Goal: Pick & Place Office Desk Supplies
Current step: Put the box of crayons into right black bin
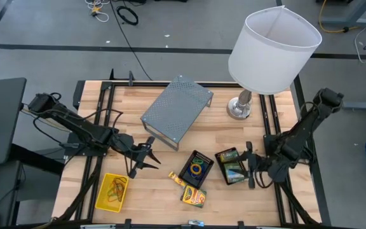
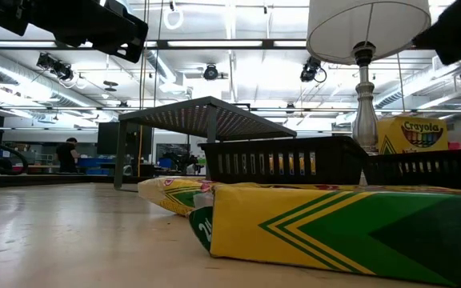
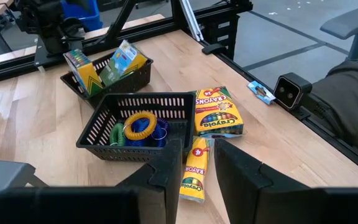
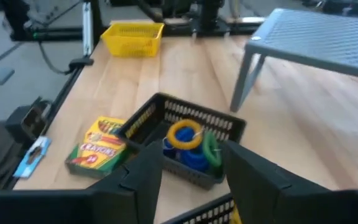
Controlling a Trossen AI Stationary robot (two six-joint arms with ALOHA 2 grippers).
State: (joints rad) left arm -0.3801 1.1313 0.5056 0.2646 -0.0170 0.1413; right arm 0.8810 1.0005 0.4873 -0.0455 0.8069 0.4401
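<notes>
A black mesh tray point(image 1: 196, 168) holds yellow, blue and green rubber-band loops point(image 3: 139, 126). A second black tray point(image 1: 231, 165) beside it holds upright crayon boxes point(image 3: 86, 70). Two more crayon boxes lie flat on the table: a wide one point(image 1: 194, 196) and a slim one point(image 1: 178, 179). The yellow basket point(image 1: 111, 192) stands near the table's near-left corner with a few loops in it. My left gripper point(image 1: 146, 156) hovers open, left of the loop tray. My right gripper point(image 1: 251, 165) is open at the right side of the second tray.
A grey perforated metal shelf point(image 1: 176, 108) stands on legs at the table's far middle. A white-shaded lamp point(image 1: 272, 48) stands on its round base point(image 1: 239, 109) at the far right. A small packet point(image 3: 261, 92) lies at the near edge. Bare wood lies between the basket and the shelf.
</notes>
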